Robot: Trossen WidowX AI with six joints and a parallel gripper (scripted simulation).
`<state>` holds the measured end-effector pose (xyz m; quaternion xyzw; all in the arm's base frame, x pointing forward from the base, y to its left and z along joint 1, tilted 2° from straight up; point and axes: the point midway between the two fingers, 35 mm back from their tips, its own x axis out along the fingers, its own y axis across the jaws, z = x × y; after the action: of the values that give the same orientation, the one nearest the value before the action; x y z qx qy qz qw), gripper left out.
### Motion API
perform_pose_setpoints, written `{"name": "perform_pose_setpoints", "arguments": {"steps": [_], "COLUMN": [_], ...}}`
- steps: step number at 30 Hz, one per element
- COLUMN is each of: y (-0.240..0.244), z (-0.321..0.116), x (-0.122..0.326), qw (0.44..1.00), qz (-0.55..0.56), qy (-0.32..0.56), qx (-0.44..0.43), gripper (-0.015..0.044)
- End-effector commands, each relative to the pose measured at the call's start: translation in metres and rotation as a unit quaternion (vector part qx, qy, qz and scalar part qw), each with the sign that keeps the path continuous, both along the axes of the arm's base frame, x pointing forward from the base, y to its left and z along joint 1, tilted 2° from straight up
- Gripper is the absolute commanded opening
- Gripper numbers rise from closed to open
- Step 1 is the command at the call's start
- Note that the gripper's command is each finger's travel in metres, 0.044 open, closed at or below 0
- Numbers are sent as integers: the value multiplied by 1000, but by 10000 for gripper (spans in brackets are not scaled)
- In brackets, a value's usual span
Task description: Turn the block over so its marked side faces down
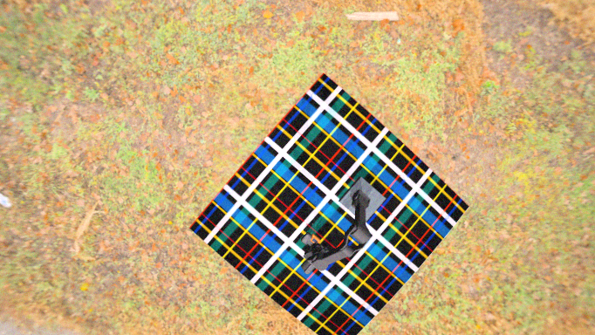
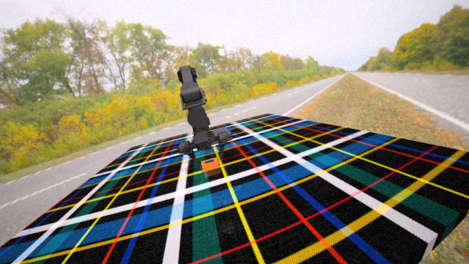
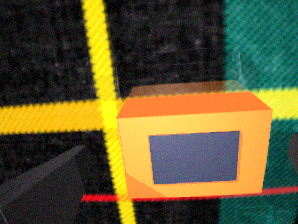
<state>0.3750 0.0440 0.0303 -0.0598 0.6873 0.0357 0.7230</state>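
The arm's pincer point(image 2: 208, 155) hung spread wide and empty just above the orange block point(image 2: 210, 165), one finger point(image 3: 36, 192) showing at 8 o'clock in the wrist view. The block point(image 3: 194, 145) rested on the plaid bench point(image 2: 309, 192), its blue marked face point(image 3: 194, 156) turned up toward the wrist camera; from overhead it was mostly hidden, apparently under the pincer.
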Motion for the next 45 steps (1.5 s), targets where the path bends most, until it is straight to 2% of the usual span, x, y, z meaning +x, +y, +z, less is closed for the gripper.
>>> {"name": "perform_pose_setpoints", "arguments": {"steps": [1, 4, 9, 31, 37, 45], "y": [-1, -2, -2, -2, 0, 0], "z": [-8, -11, -11, -11, 18, 18], "x": [-1, -1, -1, -1, -2, -2], "qw": [1000, 1000, 1000, 1000, 1000, 1000], "qz": [2, 2, 2, 2, 2, 2], "qy": [1, 1, 1, 1, 1, -10], "qx": [-3, -3, -3, -3, -3, -1], "gripper": [440, 440, 309, 162, 5, 0]}}
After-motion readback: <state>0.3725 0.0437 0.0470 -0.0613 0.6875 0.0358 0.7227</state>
